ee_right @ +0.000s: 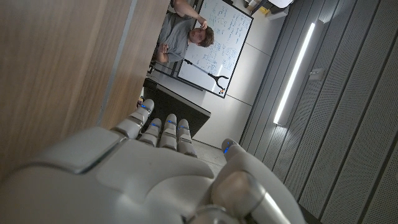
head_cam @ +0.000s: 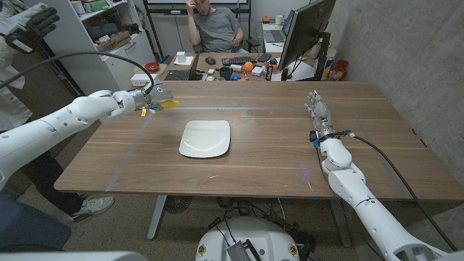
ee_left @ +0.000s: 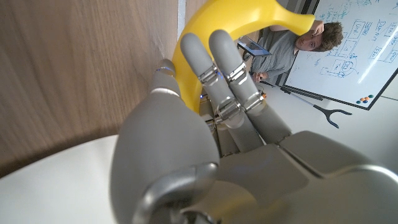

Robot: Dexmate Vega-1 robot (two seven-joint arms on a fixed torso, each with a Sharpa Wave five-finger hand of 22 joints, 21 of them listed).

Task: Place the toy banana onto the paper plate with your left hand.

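Observation:
My left hand (head_cam: 154,95) hangs above the table's far left part and grips the yellow toy banana (head_cam: 170,104), whose tip sticks out toward the plate. In the left wrist view the fingers (ee_left: 217,68) curl around the banana (ee_left: 249,15). The white paper plate (head_cam: 205,138) lies in the middle of the table, to the right of and nearer than the held banana. My right hand (head_cam: 317,109) stands at the table's right side with its fingers straight and nothing in it; its back (ee_right: 155,168) fills the right wrist view.
A person sits behind the table's far edge at a cluttered desk (head_cam: 239,69). A monitor (head_cam: 304,32) stands at the back right. A white shelf unit (head_cam: 109,36) is at the back left. A cable (head_cam: 384,156) runs along my right arm.

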